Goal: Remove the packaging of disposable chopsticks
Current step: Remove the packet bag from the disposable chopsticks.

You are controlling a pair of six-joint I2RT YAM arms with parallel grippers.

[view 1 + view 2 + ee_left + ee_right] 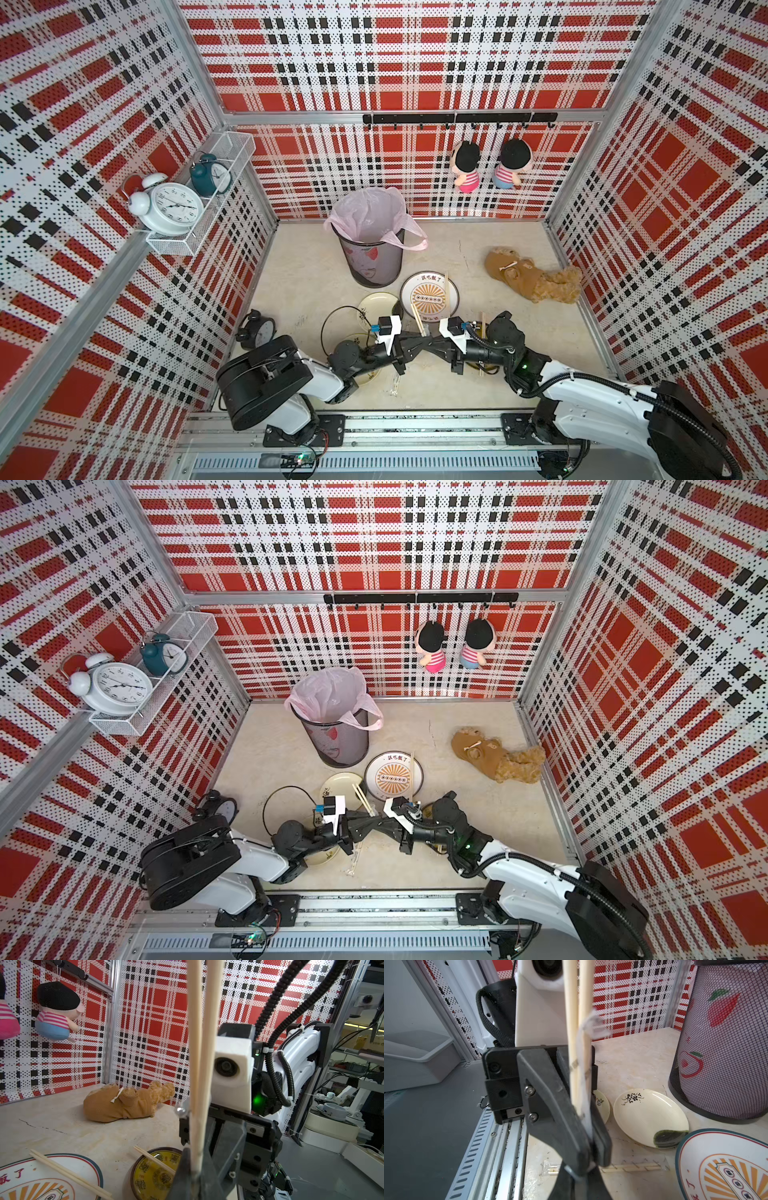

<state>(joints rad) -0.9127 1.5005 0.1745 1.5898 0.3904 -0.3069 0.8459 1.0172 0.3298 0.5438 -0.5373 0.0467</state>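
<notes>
Pinched one chopstick pair [417, 320] in the left gripper [420, 340], clamped its torn plastic sleeve [592, 1026] in the right gripper [433, 338], tip to tip at lower centre in both top views.

Red-plaid perf. walls [415, 54] w/ beige stone floor [478, 249]

white-shelled arms [320, 378] with black joints [345, 355], black gripper fingers [550, 1105], silver screws [528, 1090], white camera housing [230, 1088], ribbed black cable [289, 1080]
</notes>
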